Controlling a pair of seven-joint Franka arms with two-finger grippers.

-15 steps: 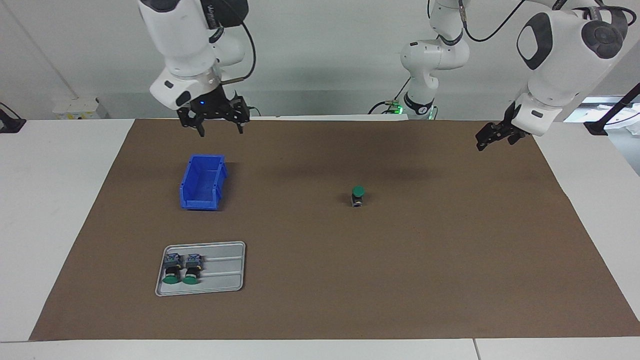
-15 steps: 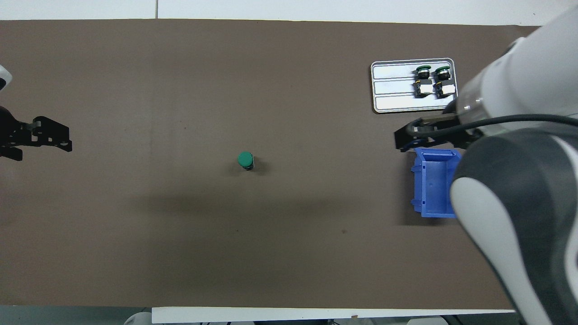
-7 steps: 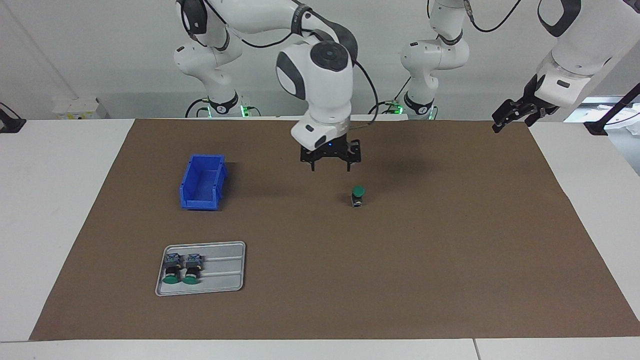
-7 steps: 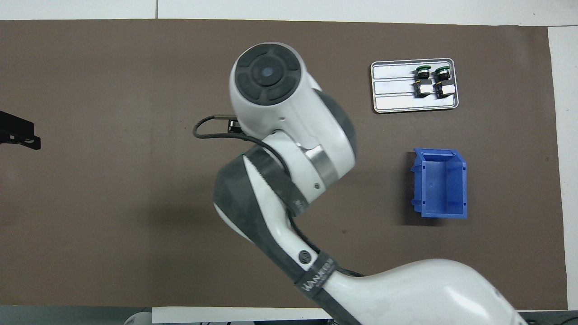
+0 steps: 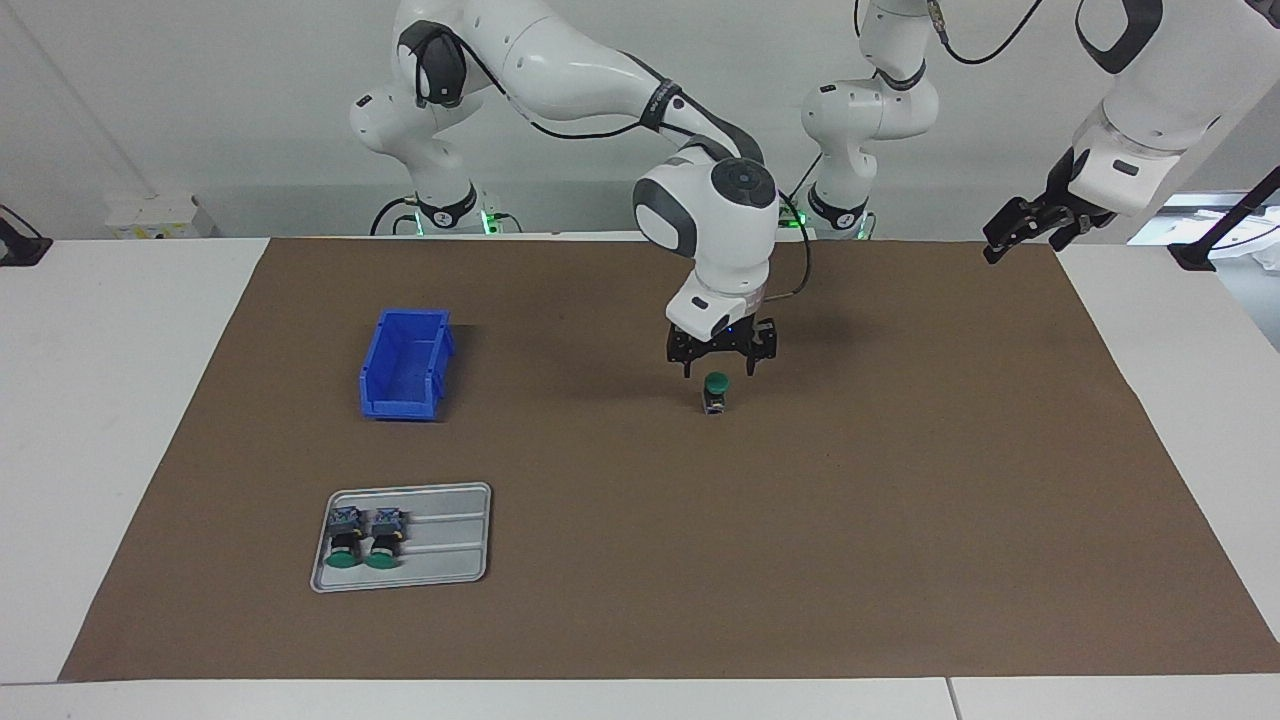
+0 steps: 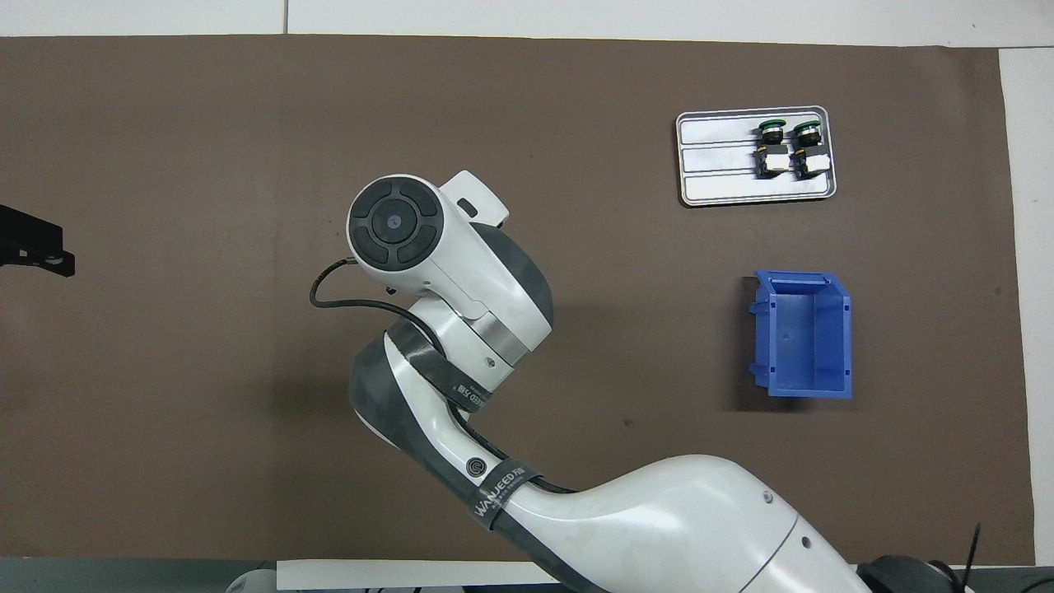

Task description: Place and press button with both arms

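Button (image 5: 715,392) stands upright, green cap up, mid-mat (image 5: 900,480). Right gripper (image 5: 719,370) hangs above it, fingers spread well above the cap, empty; no contact with the cap. In the overhead view the right arm's wrist hides both button and gripper. Left gripper (image 5: 1003,243) waits in the air over the mat edge at the left arm's end, jaws open, holding nothing; overhead shows only its cut-off tip (image 6: 37,247). Two spare buttons (image 5: 362,538) lie in grey tray (image 5: 450,540). Blue bin (image 5: 404,363) sits nearer the robots than the tray.
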